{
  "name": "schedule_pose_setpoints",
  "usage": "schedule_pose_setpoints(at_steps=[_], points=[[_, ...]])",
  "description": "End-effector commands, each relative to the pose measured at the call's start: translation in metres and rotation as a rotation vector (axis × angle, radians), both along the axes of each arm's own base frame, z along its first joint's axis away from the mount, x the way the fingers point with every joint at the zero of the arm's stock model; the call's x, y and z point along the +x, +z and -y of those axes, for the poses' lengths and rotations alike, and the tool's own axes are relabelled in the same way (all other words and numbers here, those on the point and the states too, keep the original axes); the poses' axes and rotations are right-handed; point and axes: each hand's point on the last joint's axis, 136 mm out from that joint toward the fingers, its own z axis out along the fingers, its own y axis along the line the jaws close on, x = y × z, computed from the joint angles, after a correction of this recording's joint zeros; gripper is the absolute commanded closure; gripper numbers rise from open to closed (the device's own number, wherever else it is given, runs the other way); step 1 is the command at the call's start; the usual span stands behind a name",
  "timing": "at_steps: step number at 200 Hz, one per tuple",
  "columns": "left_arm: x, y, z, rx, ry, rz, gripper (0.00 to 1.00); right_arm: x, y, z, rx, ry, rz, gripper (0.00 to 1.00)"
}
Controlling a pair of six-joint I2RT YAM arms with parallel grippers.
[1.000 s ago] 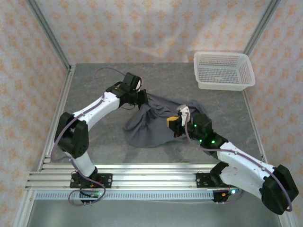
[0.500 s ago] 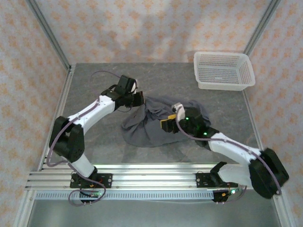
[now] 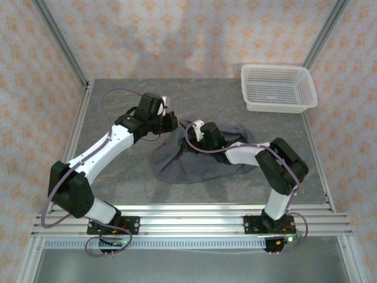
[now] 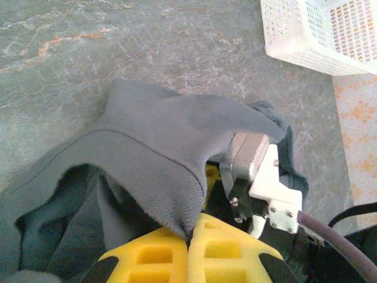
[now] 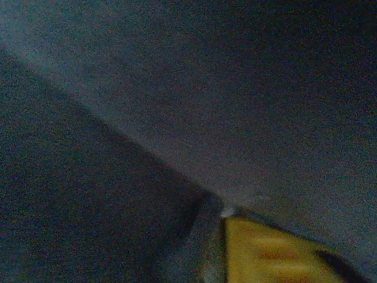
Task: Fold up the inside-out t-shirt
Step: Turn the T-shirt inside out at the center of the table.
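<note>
left gripper (image 4: 189,239) has its yellow pads (image 4: 153,256) pressed together on a thick hemmed edge of the inside-out t-shirt (image 3: 182,168), pinching the cloth and holding that edge raised off the table (image 3: 206,97) at the shirt's far left corner. right gripper (image 3: 196,127) is pushed into the cloth just beside it, close to the raised edge; whether its fingers are spread or pressed together i cannot tell, since in its wrist view dark cloth lies blurred and close against one yellow pad (image 5: 265,253). the shirt is dark slate-grey, thin and soft, bunched in a rumpled heap at the middle of the table, with a rounded lobe drooping toward the near left and a narrower part trailing right beneath the right arm; its folds overlap and nothing lies flat. bare grey marbled table lies open round the heap, widest on the left and along the far side. white basket (image 3: 277,106) stands at the far right corner, well apart from the shirt. metal rail (image 3: 188,215) bounds the near edge, and patterned walls close the far and side edges
</note>
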Motion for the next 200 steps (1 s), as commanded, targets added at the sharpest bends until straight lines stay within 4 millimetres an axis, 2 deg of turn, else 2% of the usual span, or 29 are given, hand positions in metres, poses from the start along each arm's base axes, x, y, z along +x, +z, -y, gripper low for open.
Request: schedule_pose_setpoints(at_steps=[1, 20, 47, 65, 69, 72, 83, 94, 100, 112, 126, 142, 158, 166, 186, 200], points=[[0.003, 0.027, -0.023, 0.045, 0.078, 0.048, 1.0, -0.001, 0.038, -0.001, 0.048, 0.023, 0.073, 1.0], [0.016, 0.019, -0.048, 0.116, 0.139, 0.049, 1.0, -0.034, 0.063, 0.0, 0.143, 0.132, 0.016, 1.0], [0.036, -0.01, -0.086, 0.286, 0.22, 0.026, 1.0, -0.094, 0.107, 0.007, 0.319, 0.335, -0.063, 1.0], [0.049, -0.032, -0.095, 0.341, 0.247, 0.021, 1.0, -0.121, 0.135, 0.016, 0.418, 0.404, -0.072, 1.0], [0.051, -0.036, -0.096, 0.346, 0.25, 0.022, 1.0, -0.125, 0.136, 0.017, 0.432, 0.412, -0.087, 1.0], [0.053, -0.039, -0.096, 0.351, 0.254, 0.02, 1.0, -0.13, 0.146, 0.018, 0.449, 0.424, -0.071, 1.0], [0.058, -0.051, -0.097, 0.363, 0.26, 0.014, 1.0, -0.137, 0.157, 0.021, 0.482, 0.433, -0.06, 1.0], [0.063, -0.06, -0.096, 0.365, 0.264, 0.01, 1.0, -0.138, 0.165, 0.023, 0.502, 0.423, -0.046, 1.0], [0.065, -0.063, -0.096, 0.366, 0.269, 0.011, 0.95, -0.136, 0.168, 0.024, 0.507, 0.411, -0.037, 1.0], [0.065, -0.064, -0.097, 0.369, 0.274, 0.021, 0.77, -0.13, 0.169, 0.026, 0.503, 0.371, -0.019, 1.0], [0.062, -0.054, -0.1, 0.373, 0.284, 0.05, 0.53, -0.116, 0.163, 0.031, 0.474, 0.299, -0.01, 1.0], [0.049, -0.033, -0.107, 0.377, 0.296, 0.095, 0.39, -0.1, 0.152, 0.036, 0.443, 0.227, -0.026, 1.0], [0.028, -0.009, -0.107, 0.38, 0.295, 0.157, 0.36, -0.092, 0.148, 0.035, 0.444, 0.205, -0.045, 1.0], [0.016, 0.0, -0.1, 0.369, 0.263, 0.192, 0.36, -0.09, 0.146, 0.033, 0.448, 0.204, -0.051, 1.0], [-0.016, 0.002, -0.056, 0.301, 0.074, 0.248, 0.4, -0.087, 0.152, 0.031, 0.459, 0.203, -0.035, 1.0], [-0.035, -0.011, -0.028, 0.241, -0.047, 0.237, 0.42, -0.086, 0.157, 0.031, 0.46, 0.207, -0.021, 1.0]])
